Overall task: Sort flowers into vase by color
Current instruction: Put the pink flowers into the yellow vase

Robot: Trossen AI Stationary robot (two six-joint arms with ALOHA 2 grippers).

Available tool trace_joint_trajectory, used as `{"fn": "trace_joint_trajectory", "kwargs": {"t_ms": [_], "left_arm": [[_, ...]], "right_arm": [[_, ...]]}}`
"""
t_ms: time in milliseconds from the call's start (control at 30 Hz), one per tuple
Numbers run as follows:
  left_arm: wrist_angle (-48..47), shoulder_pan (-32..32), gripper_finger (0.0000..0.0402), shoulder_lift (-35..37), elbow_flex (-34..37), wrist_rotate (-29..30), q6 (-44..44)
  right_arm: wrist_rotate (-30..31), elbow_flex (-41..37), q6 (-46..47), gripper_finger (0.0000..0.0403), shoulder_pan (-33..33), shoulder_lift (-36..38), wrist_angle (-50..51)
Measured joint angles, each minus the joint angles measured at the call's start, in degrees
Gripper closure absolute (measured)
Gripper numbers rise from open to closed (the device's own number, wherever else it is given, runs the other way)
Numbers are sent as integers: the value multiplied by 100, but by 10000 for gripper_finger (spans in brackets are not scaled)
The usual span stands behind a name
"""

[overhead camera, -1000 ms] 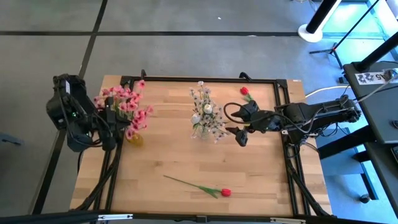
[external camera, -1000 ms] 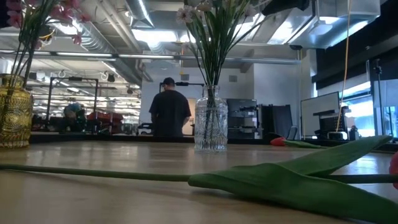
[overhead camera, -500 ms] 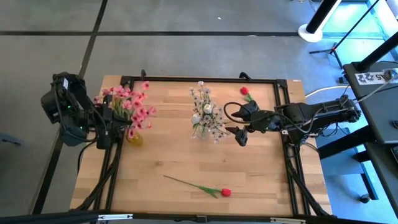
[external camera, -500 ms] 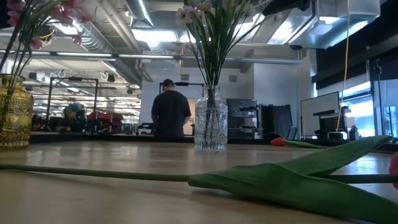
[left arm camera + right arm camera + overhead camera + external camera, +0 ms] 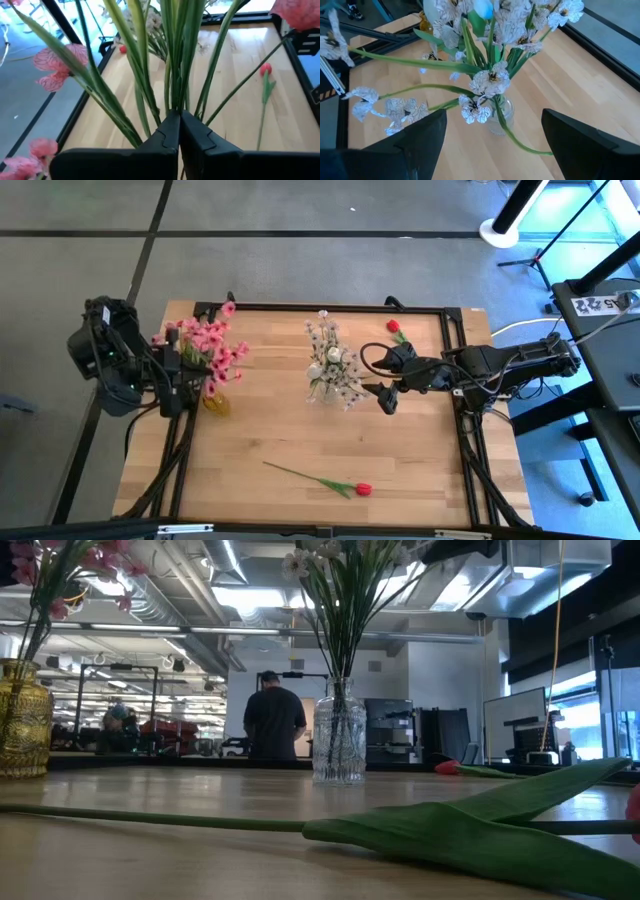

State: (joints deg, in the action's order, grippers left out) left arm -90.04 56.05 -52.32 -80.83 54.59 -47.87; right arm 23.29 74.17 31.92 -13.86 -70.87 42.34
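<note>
shifted a little above the gold vase [image 5: 215, 402]: pink sprays [image 5: 212, 348], light and floppy, pinched low on stiff stems by left pincer [image 5: 179, 131]; right pincer [image 5: 384, 385] spread.

Left gripper [image 5: 179, 131] fingers pressed together; right gripper [image 5: 385, 387] fingers spread

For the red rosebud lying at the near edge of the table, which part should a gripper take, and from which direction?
Probably the bare stem, left of the leaf and well away from the bud. The flower lies flat, stem running left to right, so come straight down with the fingers across the stem. The right gripper is open beside the glass vase and looks free; the left gripper is shut on the pink flowers.
</note>
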Motion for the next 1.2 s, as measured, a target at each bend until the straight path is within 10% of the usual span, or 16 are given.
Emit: {"fn": "trace_joint_trajectory", "kwargs": {"t_ms": [600, 1200], "left_arm": [[7, 1, 401, 216, 1084, 577, -1754], [0, 0, 401, 547, 1147, -672, -1165]], "right_arm": [[-97, 0, -22, 77, 1, 0, -116], [-279, 0, -22, 77, -1, 0, -142]]}}
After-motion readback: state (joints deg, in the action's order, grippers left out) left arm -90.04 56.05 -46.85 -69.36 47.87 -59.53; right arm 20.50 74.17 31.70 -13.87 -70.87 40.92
